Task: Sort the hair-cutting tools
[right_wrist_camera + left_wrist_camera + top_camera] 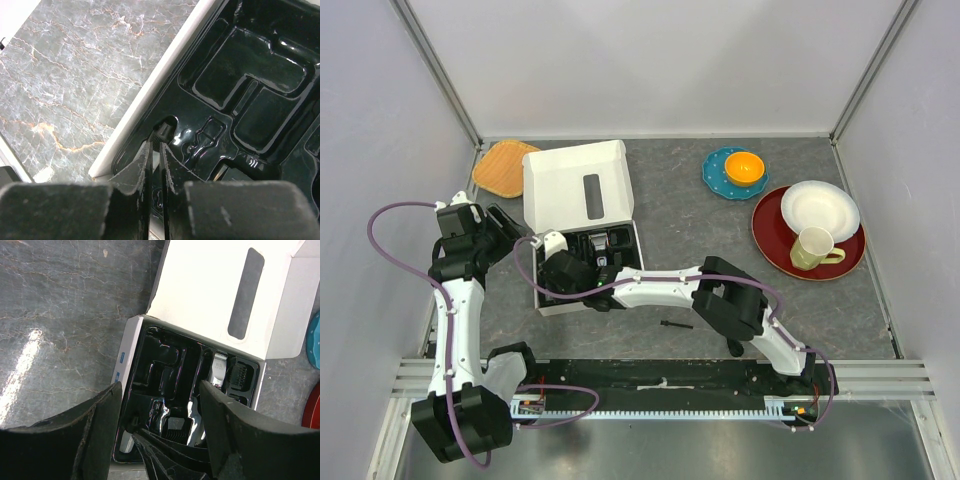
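The white box (578, 182) lies open at the centre left with its black moulded tray (165, 357) showing. The black-and-silver clipper (603, 244) lies in the tray's right side, as the left wrist view (219, 369) also shows, next to a black comb guard (241, 374). My right gripper (562, 274) reaches into the tray's near left corner. Its tips (156, 145) are shut and empty just over a small pale-handled brush (163, 132) in a rounded slot. My left gripper (510, 226) hovers left of the box, open wide and empty (160, 387). A small black bit (675, 325) lies on the table.
An orange square dish (505, 167) sits at the back left. A teal saucer (715, 178) with an orange bowl (744, 167) stands at the back right. A red plate (770, 240) holds a white bowl (820, 208) and a cup (812, 248).
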You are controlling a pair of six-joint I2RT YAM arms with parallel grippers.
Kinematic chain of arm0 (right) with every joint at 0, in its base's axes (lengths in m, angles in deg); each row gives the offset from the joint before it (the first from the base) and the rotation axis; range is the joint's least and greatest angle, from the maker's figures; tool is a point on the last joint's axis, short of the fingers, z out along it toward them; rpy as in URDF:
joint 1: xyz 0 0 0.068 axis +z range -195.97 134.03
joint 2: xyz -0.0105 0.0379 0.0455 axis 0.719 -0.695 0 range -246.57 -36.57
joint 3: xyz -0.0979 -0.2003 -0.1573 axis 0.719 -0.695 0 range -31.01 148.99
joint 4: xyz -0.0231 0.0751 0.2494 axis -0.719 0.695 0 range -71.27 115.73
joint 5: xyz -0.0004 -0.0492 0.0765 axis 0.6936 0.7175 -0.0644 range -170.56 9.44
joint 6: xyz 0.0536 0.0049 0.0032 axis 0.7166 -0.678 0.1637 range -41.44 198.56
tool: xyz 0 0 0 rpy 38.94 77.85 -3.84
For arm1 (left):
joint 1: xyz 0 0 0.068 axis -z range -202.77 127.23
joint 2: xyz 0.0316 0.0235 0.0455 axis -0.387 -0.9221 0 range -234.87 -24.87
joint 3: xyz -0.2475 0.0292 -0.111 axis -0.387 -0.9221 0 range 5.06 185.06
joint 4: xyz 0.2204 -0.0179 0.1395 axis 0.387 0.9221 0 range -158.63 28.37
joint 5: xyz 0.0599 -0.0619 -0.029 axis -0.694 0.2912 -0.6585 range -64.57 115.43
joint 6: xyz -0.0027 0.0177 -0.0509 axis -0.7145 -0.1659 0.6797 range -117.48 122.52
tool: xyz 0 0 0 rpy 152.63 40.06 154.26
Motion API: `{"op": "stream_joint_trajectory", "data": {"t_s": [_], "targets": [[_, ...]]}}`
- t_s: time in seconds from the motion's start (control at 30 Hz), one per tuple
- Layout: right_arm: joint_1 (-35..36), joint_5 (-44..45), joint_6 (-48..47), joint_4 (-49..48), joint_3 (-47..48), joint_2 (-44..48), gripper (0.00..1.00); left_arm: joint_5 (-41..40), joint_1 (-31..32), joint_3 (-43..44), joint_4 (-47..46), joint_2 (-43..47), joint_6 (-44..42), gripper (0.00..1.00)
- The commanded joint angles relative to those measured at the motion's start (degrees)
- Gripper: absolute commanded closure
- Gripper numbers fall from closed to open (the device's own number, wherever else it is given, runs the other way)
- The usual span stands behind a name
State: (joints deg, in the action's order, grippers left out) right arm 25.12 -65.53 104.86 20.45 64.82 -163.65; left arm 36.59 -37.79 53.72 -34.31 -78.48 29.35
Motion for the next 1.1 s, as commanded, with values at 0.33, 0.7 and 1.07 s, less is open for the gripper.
{"op": "stream_joint_trajectory", "data": {"t_s": [0.33, 0.7, 1.07], "targets": [[-0.25, 1.58, 1.99, 3.21, 2.17, -4.4, 0.92, 1.41, -0.36, 0.03, -0.93, 0.25, -0.55, 0.3], [-0.34, 5.36, 1.91, 1.8, -0.56, 5.79, 0.63, 1.41, -0.71, 0.03, -0.84, 0.17, -0.37, 0.3], [-3.41, 5.36, -0.1, 10.93, -12.13, 21.25, 0.41, 2.11, -0.79, -0.15, -0.93, 0.34, -0.29, 0.29]]}}
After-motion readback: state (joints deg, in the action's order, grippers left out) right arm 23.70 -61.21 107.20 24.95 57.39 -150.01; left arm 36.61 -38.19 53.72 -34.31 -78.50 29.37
